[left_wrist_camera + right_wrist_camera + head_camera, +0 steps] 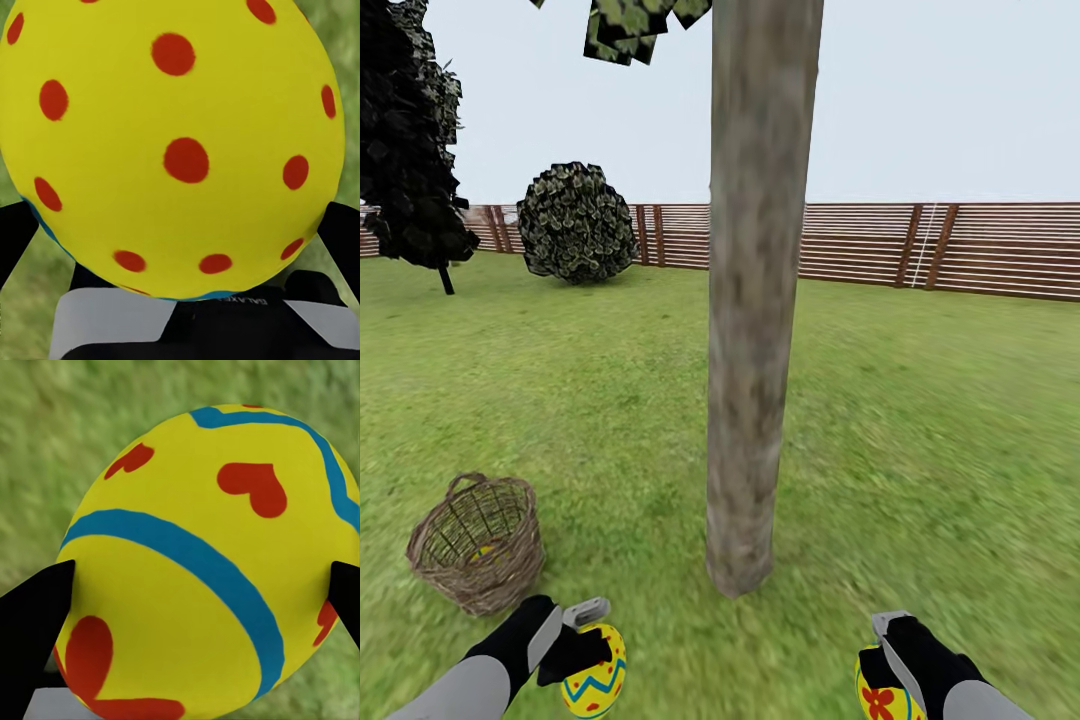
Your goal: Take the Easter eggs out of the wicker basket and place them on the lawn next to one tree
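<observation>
From the head camera, the left gripper [586,640] and right gripper [880,665] each carry an egg low beside the tree [752,400], ready for setting down; the wicker basket [478,545] sits near, something yellow inside. The left wrist camera shows fingers clamped on the spotted egg [172,142]. The right wrist camera shows jaws pinching the heart-patterned egg [210,577] over the lawn [60,442].

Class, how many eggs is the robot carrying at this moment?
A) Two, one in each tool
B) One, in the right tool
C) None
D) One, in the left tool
A: the left tool grips one egg and the right tool grips another egg.
</observation>
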Motion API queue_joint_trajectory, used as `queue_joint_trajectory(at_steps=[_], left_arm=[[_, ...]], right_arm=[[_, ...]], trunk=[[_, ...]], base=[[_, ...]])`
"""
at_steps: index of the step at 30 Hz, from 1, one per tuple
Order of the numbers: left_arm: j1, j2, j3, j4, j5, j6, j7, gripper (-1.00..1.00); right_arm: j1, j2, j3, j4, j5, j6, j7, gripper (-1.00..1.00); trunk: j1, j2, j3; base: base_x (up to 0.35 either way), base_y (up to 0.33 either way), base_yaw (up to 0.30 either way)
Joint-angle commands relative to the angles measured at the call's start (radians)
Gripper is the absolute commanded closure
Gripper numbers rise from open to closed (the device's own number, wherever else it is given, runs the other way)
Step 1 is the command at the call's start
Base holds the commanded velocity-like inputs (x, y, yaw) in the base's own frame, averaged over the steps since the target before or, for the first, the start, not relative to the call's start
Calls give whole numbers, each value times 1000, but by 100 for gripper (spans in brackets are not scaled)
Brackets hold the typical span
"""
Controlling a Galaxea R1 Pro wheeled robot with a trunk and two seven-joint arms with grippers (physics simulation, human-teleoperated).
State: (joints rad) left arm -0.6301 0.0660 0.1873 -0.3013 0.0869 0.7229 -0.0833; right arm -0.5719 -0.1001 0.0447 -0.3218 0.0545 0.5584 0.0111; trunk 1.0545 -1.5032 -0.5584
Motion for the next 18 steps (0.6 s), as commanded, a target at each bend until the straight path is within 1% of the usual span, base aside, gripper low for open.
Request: queue_joint_trajectory(at_steps=[1,5,18], left_arm=[[0,-1,2,0,8,5,2,100],[0,-9,2,3,8,6,2,100],[0,-19,1,4,8,4,2,100]], right_arm=[[0,-1,4,-2,4,6,1,100],[0,-1,4,-2,0,7,1,100],[0,2,6,1,1,5,1,100]], trunk=[[4,-8,-4],[19,-36,-17],[69,-127,-58]], base=[[0,0,0],[0,0,0],[0,0,0]])
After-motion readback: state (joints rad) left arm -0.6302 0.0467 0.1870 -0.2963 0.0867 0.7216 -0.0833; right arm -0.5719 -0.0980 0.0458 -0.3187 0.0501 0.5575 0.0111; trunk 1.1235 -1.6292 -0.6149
